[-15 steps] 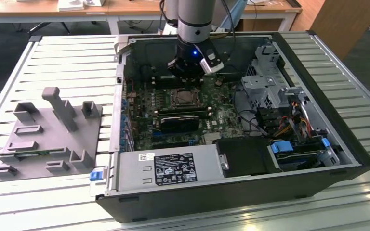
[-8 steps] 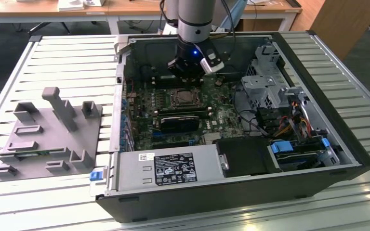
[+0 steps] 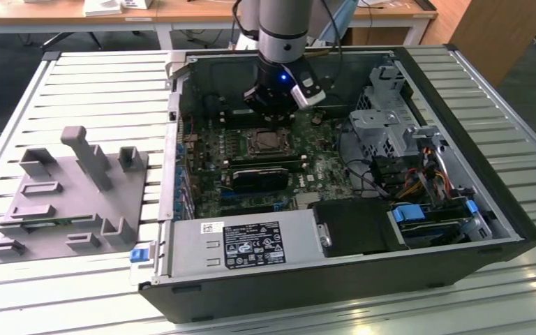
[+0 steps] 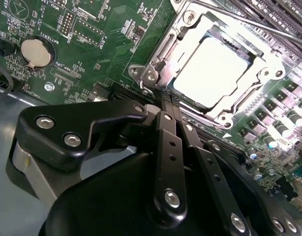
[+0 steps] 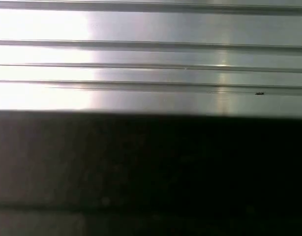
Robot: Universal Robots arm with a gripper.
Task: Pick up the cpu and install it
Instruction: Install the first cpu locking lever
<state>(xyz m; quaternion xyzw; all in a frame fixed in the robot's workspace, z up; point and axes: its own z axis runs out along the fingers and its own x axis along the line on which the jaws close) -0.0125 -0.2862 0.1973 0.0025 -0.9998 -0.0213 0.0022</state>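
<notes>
the cpu [image 4: 213, 73] is seen lying flat inside the motherboard socket [image 4: 276, 63], its silvery top framed all round by the socket's metal frame, so it appears already seated rather than carried. the claw [image 4: 163, 98] is drawn narrow, its fingers pressed together with nothing between them, and its tips are placed just beside the near edge of the socket frame. from the claw, the cpu lies off to the side, not along the line in which the fingers point. in the exterior view the claw [image 3: 270, 115] is hung inside the open computer case [image 3: 491, 230], just behind the socket [image 3: 266, 142], while the grey tray [image 3: 63, 202] is left well apart on the slatted desk [image 3: 82, 84] towards the exterior view's left.
</notes>
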